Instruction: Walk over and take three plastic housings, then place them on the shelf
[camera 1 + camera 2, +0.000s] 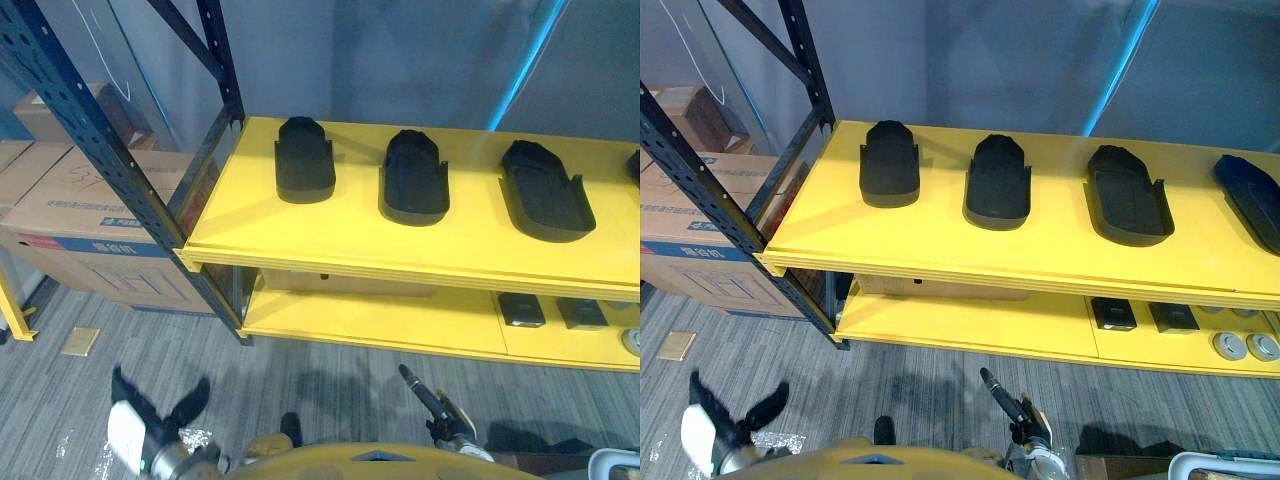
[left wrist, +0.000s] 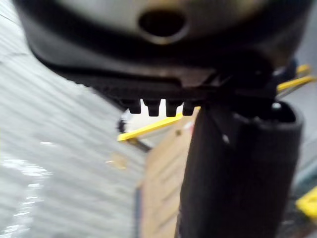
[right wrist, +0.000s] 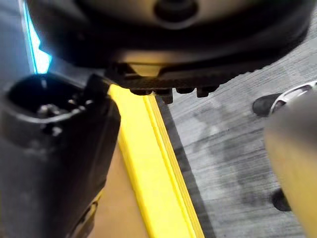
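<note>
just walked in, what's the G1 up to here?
It stands facing the yellow shelf. Three black housings lie in a row on the top board, apart from each other: left housing, middle housing, right housing. Another dark part lies further right. The left hand and right hand hang low over the floor, open and holding nothing. Placing looks done, or nearly so.
</note>
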Robot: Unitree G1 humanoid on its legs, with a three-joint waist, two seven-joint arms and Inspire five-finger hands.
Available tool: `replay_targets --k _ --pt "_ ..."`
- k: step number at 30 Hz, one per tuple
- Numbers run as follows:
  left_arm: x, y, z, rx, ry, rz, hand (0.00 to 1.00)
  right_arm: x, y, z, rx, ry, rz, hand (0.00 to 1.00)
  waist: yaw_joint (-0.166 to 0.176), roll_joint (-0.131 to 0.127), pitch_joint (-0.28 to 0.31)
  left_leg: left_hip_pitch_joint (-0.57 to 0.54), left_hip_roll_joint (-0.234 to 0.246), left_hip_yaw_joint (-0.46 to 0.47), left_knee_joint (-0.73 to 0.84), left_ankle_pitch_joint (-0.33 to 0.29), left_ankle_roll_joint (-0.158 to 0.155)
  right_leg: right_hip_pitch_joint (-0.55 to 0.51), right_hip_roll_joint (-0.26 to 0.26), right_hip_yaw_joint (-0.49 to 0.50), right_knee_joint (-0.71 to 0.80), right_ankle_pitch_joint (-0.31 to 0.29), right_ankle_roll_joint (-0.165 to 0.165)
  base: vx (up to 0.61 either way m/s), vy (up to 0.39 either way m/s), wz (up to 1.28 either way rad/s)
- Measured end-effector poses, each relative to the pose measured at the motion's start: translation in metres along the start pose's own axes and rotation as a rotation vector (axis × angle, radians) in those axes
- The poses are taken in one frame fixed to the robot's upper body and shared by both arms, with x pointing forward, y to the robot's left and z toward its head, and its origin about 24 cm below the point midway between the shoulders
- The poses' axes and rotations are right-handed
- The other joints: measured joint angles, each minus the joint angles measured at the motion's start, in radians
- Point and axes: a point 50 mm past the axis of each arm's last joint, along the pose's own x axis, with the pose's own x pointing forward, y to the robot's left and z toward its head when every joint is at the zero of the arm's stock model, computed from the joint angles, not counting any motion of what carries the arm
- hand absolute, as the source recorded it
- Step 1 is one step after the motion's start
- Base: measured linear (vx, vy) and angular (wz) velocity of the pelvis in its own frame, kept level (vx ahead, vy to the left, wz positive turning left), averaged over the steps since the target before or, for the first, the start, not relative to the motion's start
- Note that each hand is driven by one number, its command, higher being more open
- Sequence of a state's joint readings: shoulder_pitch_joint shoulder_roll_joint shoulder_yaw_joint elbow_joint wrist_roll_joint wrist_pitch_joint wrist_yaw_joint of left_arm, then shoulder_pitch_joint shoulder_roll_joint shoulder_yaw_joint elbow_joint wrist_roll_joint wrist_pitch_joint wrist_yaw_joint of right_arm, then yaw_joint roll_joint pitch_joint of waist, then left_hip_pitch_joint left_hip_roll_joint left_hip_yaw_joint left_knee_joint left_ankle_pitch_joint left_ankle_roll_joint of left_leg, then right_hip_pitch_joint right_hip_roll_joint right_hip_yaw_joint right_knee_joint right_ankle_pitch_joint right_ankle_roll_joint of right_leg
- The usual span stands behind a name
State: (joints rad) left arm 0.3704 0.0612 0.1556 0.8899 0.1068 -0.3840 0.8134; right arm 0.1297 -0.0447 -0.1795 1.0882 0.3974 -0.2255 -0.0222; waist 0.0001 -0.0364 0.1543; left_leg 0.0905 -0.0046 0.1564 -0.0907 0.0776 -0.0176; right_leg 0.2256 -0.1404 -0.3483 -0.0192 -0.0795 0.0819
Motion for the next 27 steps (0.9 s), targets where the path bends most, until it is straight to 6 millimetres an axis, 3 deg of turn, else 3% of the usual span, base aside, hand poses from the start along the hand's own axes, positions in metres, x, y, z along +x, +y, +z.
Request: replay_targets --k 2,4,7,11,13,14,16,17,18,19,20,21,23,24,26,27 --pt "-0.005 0.005 -0.026 -0.063 0.198 0.006 1.0 -0.002 -0.007 -0.006 0.145 0.014 -0.134 1.0 0.004 -0.006 0.004 0.008 0.0 0.013 0.0 -0.012 -0.006 0.002 0.0 0.02 0.0 -0.001 0.0 0.02 0.011 -0.13" --pt "-0.006 0.008 -0.035 -0.162 0.315 0.014 1.0 -0.004 -0.019 -0.005 0.214 0.0 -0.239 1.0 0.004 -0.007 0.006 0.016 0.003 0.033 0.0 -0.017 -0.005 0.0 0.0 0.039 0.001 0.0 0.001 0.02 0.019 -0.3" --pt "0.001 0.01 -0.034 -0.234 0.335 -0.005 1.0 -0.01 -0.046 0.006 0.313 -0.093 -0.414 1.0 -0.002 -0.003 0.004 0.022 0.01 0.07 0.0 -0.028 -0.009 -0.013 0.002 0.08 0.005 -0.002 0.002 0.0 0.021 -0.39" --pt "0.013 0.009 -0.021 -0.359 0.322 -0.065 1.0 -0.024 -0.075 0.056 0.374 -0.369 -0.535 1.0 -0.031 0.001 0.005 0.017 0.016 0.107 0.0 -0.036 -0.009 -0.05 0.001 0.118 0.022 -0.006 0.004 0.01 0.024 -0.35" --pt "0.019 0.009 -0.016 -0.377 0.308 -0.131 1.0 -0.046 -0.093 0.106 0.343 -0.613 -0.562 1.0 -0.048 0.008 0.001 0.018 0.015 0.127 0.0 -0.045 -0.007 -0.067 -0.004 0.14 0.037 -0.01 0.009 0.06 0.047 -0.26" --pt "0.021 0.01 -0.015 -0.39 0.309 -0.144 1.0 -0.052 -0.095 0.12 0.325 -0.678 -0.557 1.0 -0.056 0.008 0.001 0.017 0.014 0.128 0.0 -0.046 -0.006 -0.069 -0.005 0.14 0.039 -0.01 0.01 0.07 0.04 -0.15" --pt "0.025 0.012 -0.013 -0.387 0.304 -0.186 1.0 -0.078 -0.098 0.167 0.233 -0.9 -0.504 1.0 -0.062 0.005 0.001 0.017 0.014 0.139 0.0 -0.05 -0.004 -0.072 -0.006 0.152 0.043 -0.006 0.009 0.1 0.027 -0.14" --pt "0.027 0.012 -0.013 -0.376 0.303 -0.214 1.0 -0.098 -0.093 0.203 0.169 -1.064 -0.419 1.0 -0.063 -0.001 0.001 0.015 0.015 0.143 0.001 -0.048 0.0 -0.085 -0.006 0.158 0.058 -0.007 0.011 0.09 0.013 -0.12" --pt "0.027 0.012 -0.013 -0.373 0.303 -0.22 1.0 -0.102 -0.092 0.209 0.156 -1.095 -0.4 1.0 -0.063 -0.001 0.0 0.014 0.016 0.143 0.001 -0.047 0.0 -0.086 -0.006 0.158 0.06 -0.007 0.011 0.07 0.003 -0.07" --pt "0.028 0.013 -0.013 -0.369 0.305 -0.235 1.0 -0.118 -0.08 0.238 0.097 -1.222 -0.307 1.0 -0.064 -0.004 0.002 0.014 0.016 0.144 0.001 -0.047 0.0 -0.091 -0.006 0.158 0.066 -0.007 0.012 0.05 -0.001 0.0" --pt "0.028 0.012 -0.013 -0.369 0.305 -0.241 1.0 -0.133 -0.065 0.264 0.036 -1.331 -0.196 1.0 -0.065 -0.007 -0.001 0.01 0.016 0.144 0.001 -0.047 0.001 -0.099 -0.006 0.158 0.071 -0.006 0.013 0.06 0.0 0.01" --pt "0.028 0.012 -0.013 -0.368 0.305 -0.242 1.0 -0.139 -0.055 0.277 0.009 -1.381 -0.137 1.0 -0.065 -0.008 -0.003 0.006 0.017 0.143 0.001 -0.046 0.002 -0.103 -0.005 0.158 0.071 -0.006 0.013 0.05 -0.002 0.04" --pt "0.027 0.01 -0.013 -0.35 0.303 -0.269 1.0 -0.156 -0.012 0.315 -0.114 -1.493 0.098 1.0 -0.061 -0.022 -0.001 0.002 0.016 0.131 0.001 -0.043 0.004 -0.101 -0.005 0.145 0.07 -0.005 0.016 0.03 -0.009 0.15" --pt "0.027 0.009 -0.013 -0.342 0.302 -0.283 1.0 -0.159 -0.001 0.322 -0.149 -1.501 0.148 1.0 -0.057 -0.024 -0.002 0.001 0.015 0.124 0.001 -0.042 0.005 -0.1 -0.006 0.137 0.07 -0.004 0.016 0.0 -0.014 0.31" --pt "0.024 0.003 -0.01 -0.326 0.29 -0.349 1.0 -0.164 0.042 0.339 -0.247 -1.509 0.323 1.0 -0.042 -0.022 -0.002 -0.009 0.011 0.098 0.001 -0.035 0.007 -0.1 -0.009 0.109 0.07 -0.004 0.016 -0.01 -0.012 0.34" --pt "0.024 0.001 -0.009 -0.325 0.285 -0.366 1.0 -0.164 0.052 0.342 -0.263 -1.507 0.356 1.0 -0.034 -0.02 0.0 -0.014 0.01 0.091 0.002 -0.032 0.008 -0.1 -0.009 0.102 0.069 -0.004 0.016 -0.01 -0.012 0.34"
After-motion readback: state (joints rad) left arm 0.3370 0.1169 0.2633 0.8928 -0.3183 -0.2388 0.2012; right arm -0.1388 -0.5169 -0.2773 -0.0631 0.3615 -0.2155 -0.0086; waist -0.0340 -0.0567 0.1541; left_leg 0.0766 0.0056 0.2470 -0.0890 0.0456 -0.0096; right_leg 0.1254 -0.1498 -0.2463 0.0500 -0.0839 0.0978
